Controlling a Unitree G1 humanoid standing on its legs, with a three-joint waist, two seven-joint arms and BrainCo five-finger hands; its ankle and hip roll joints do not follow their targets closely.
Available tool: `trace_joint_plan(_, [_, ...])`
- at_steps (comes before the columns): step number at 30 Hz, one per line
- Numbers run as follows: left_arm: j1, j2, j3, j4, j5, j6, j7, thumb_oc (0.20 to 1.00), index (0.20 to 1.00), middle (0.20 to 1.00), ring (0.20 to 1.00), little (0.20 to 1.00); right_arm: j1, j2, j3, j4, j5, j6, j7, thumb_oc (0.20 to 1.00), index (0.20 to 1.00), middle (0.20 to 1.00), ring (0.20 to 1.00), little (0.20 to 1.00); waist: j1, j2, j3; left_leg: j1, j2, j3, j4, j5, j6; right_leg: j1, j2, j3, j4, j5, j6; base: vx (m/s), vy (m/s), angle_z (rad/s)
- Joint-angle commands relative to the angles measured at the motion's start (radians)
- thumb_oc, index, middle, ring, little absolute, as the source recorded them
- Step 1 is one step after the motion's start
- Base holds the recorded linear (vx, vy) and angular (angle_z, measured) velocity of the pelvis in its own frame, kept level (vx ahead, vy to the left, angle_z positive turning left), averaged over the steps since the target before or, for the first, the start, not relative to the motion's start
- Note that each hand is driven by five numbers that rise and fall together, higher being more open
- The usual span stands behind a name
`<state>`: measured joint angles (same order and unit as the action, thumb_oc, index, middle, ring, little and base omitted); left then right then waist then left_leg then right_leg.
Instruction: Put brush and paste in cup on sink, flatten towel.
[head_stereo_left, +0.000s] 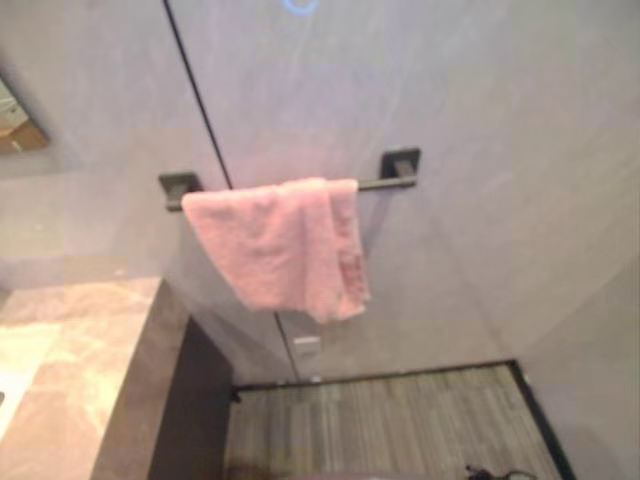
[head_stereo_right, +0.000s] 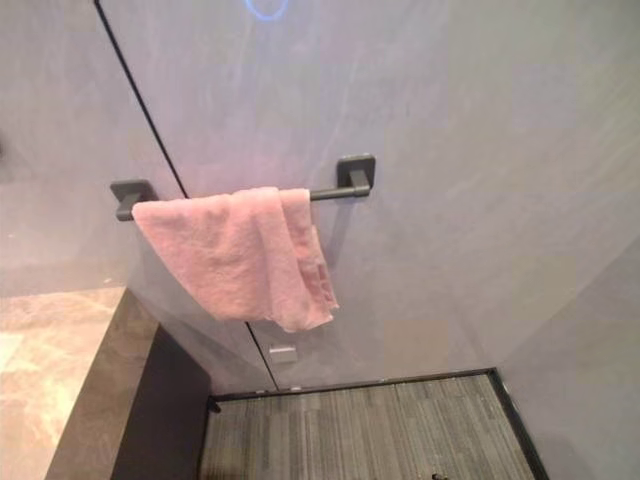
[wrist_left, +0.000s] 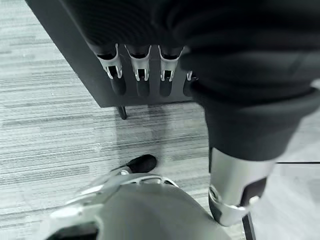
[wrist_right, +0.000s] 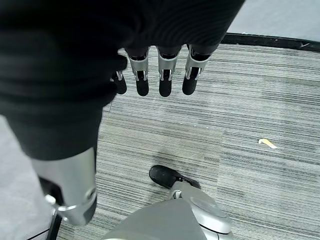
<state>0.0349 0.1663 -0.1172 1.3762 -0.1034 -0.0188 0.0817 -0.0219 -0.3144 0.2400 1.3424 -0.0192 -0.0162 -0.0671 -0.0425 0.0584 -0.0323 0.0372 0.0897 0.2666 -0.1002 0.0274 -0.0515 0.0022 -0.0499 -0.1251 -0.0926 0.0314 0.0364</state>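
Pink towel (head_stereo_left: 285, 245) hangs on dark rail (head_stereo_left: 385, 183) fixed to grey wall (head_stereo_left: 480, 120), w/ two square mounts at rail ends. Towel is bunched, not flat: sits toward the rail's left end, covers most of the bar, right part doubled over itself w/ a thicker fold hanging lowest at its right bottom corner. Short bare stretch of rail shows by the right mount.

Marble desk (head_stereo_left: 70, 370) at lower left, its dark side panel dropping to striped grey floor (head_stereo_left: 400, 430). Small pale plate on wall just below towel.

Left hand (wrist_left: 142, 75) hangs over floor beside the dark panel's lower edge; fingers straight, spread in a row, holding nothing, thumb apart from them. Right hand (wrist_right: 160, 75) likewise over striped floor near the black skirting strip, fingers straight & relaxed, nothing in it. Small pale scrap (wrist_right: 268, 143) lies on floor, well apart from right hand.
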Motion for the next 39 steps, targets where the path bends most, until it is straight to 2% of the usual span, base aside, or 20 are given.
trace_joint_plan(1, [-0.059,0.002,-0.003,0.048,-0.016,-0.021,-0.003,1.0,1.0,1.0,1.0,1.0,-0.073,0.011,0.021,0.019,0.044,-0.017,-0.011,1.0,1.0,1.0,1.0,1.0,-0.004,-0.047,0.022,0.039,0.016,0.002,0.013,-0.043,-0.013,0.028,-0.057,-0.041,0.005,0.0,0.047,0.0,0.0,0.0])
trace_joint_plan(5, [-0.047,0.007,0.006,0.041,-0.016,-0.025,0.006,1.0,1.0,1.0,1.0,1.0,-0.082,-0.04,0.028,-0.135,0.08,-0.065,-0.015,1.0,1.0,1.0,1.0,1.0,-0.005,-0.048,0.028,0.04,0.016,0.006,0.013,-0.044,-0.013,0.025,-0.056,-0.036,0.005,0.002,0.049,0.0,0.002,-0.01])
trace_joint_plan(7, [-0.037,0.003,0.011,0.032,-0.015,-0.03,0.008,1.0,1.0,1.0,1.0,1.0,-0.085,-0.084,0.003,-0.272,0.145,-0.109,-0.015,1.0,1.0,1.0,1.0,1.0,-0.011,-0.048,0.031,0.039,0.016,0.013,0.013,-0.045,-0.013,0.019,-0.055,-0.031,0.005,0.004,0.053,0.0,0.023,-0.04])
trace_joint_plan(9, [-0.031,0.002,0.016,0.026,-0.01,-0.033,0.011,1.0,1.0,1.0,1.0,1.0,-0.095,-0.122,0.004,-0.42,0.144,-0.13,-0.019,1.0,1.0,1.0,1.0,1.0,-0.012,-0.048,0.031,0.04,0.016,0.017,0.013,-0.046,-0.012,0.016,-0.056,-0.026,0.005,0.006,0.055,0.0,0.014,-0.02])
trace_joint_plan(12, [-0.031,0.001,0.016,0.022,-0.004,-0.034,0.012,1.0,1.0,1.0,1.0,1.0,-0.108,-0.158,0.006,-0.526,0.138,-0.141,-0.023,1.0,1.0,1.0,1.0,1.0,-0.011,-0.048,0.03,0.041,0.016,0.019,0.013,-0.046,-0.012,0.016,-0.057,-0.027,0.005,0.008,0.055,0.0,0.017,-0.08])
trace_joint_plan(14, [-0.029,-0.002,0.021,0.008,0.007,-0.036,0.012,1.0,1.0,1.0,1.0,1.0,-0.116,-0.232,-0.002,-0.772,0.12,-0.158,-0.014,1.0,1.0,1.0,1.0,1.0,-0.009,-0.05,0.03,0.04,0.017,0.02,0.013,-0.047,-0.011,0.014,-0.059,-0.026,0.005,0.009,0.057,0.0,0.019,-0.04])
trace_joint_plan(16, [-0.03,-0.004,0.023,0.001,0.015,-0.037,0.012,1.0,1.0,1.0,1.0,1.0,-0.118,-0.262,-0.021,-0.916,0.127,-0.175,-0.012,1.0,1.0,1.0,1.0,1.0,-0.008,-0.051,0.031,0.038,0.017,0.019,0.013,-0.047,-0.011,0.013,-0.06,-0.025,0.005,0.008,0.058,0.0,0.021,-0.05])
trace_joint_plan(21, [-0.034,-0.009,0.019,-0.004,0.03,-0.033,0.004,1.0,1.0,1.0,1.0,1.0,-0.154,-0.297,-0.043,-1.148,0.155,-0.195,0.006,1.0,1.0,1.0,1.0,1.0,0.002,-0.053,0.03,0.035,0.015,0.019,0.013,-0.049,-0.008,0.011,-0.061,-0.029,0.005,0.007,0.059,0.0,0.006,0.0])
trace_joint_plan(30, [-0.039,-0.004,-0.011,-0.028,0.042,-0.032,0.007,1.0,1.0,1.0,1.0,1.0,-0.313,-0.252,0.033,-1.262,0.242,-0.194,0.002,1.0,1.0,1.0,1.0,1.0,0.035,-0.064,0.04,0.019,0.011,0.014,0.013,-0.049,-0.004,0.0,-0.065,-0.036,0.005,0.013,0.061,0.0,0.008,0.0])
trace_joint_plan(39, [-0.044,-0.002,-0.045,-0.052,0.049,-0.032,0.02,1.0,1.0,1.0,1.0,1.0,-0.45,-0.235,0.102,-1.291,0.229,-0.179,-0.021,1.0,1.0,1.0,1.0,1.0,0.056,-0.072,0.052,0.006,0.007,0.01,0.013,-0.048,0.001,-0.01,-0.07,-0.043,0.005,0.017,0.064,0.0,0.003,0.0])
